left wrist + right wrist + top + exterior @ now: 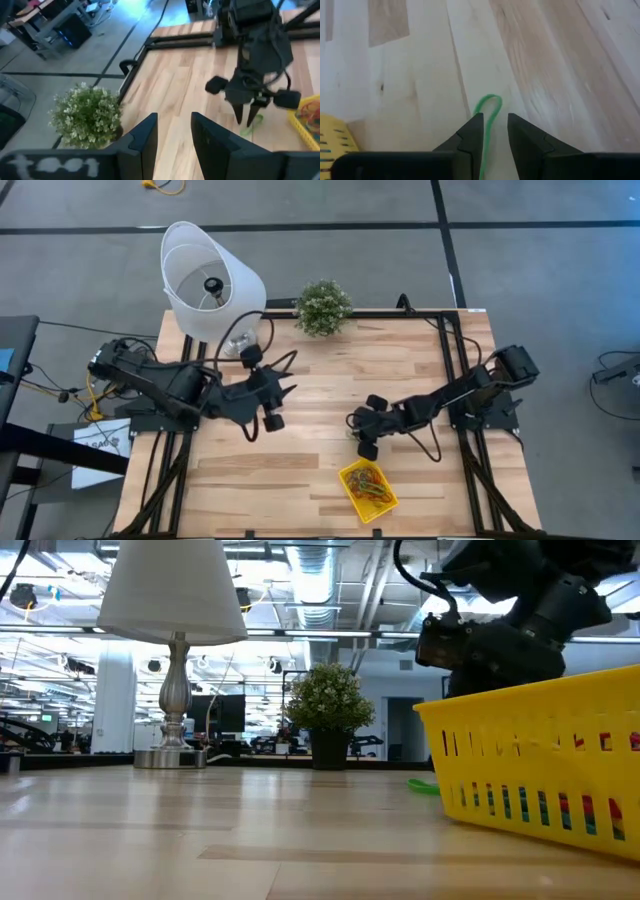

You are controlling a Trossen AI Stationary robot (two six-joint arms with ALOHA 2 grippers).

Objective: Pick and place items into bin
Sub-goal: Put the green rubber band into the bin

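Right wrist view: a thin, floppy green loop (486, 120) lies on the desk (545, 60) between the right gripper's (495, 131) slightly parted, unclosed fingers.

open-plan lab (ceiling ducts (330, 585))

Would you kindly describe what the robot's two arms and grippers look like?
Both arms are black with chunky, rounded joints, mounted on black frames at the table's side edges. Thin black cables loop beside each. The left gripper and right gripper each end in two flat, dark, tapering fingers. The left wrist view shows faint white lettering on the left gripper's body.
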